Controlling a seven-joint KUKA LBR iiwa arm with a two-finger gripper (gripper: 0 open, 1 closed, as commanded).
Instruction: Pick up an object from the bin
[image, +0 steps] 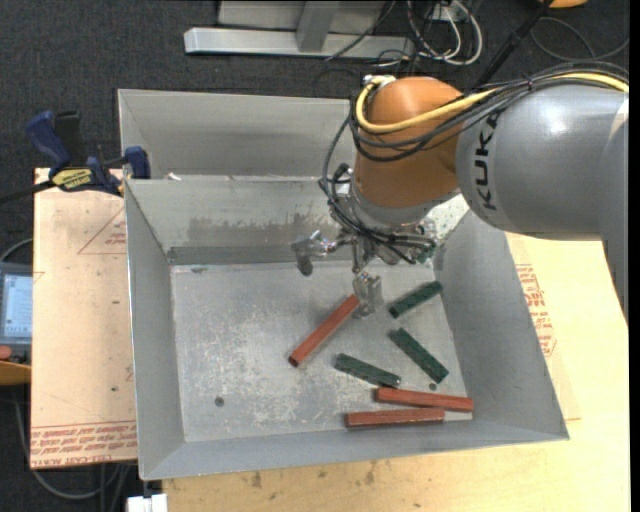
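My gripper (368, 293) hangs below the orange cover in the right middle of the bin. Its tip is at the upper end of a red-brown stick (323, 333) that lies slanted on the bin floor, running down to the left. Whether it touches the stick is unclear. Just right of the tip lies a short dark green strip (415, 298), tilted. A second dark green strip (418, 355) lies below that one.
Another dark green strip (367, 370) lies lower down toward the front. Two red-brown sticks (423, 400) (395, 418) lie almost side by side near the front wall. The arm and its cables cover the bin's upper right corner.
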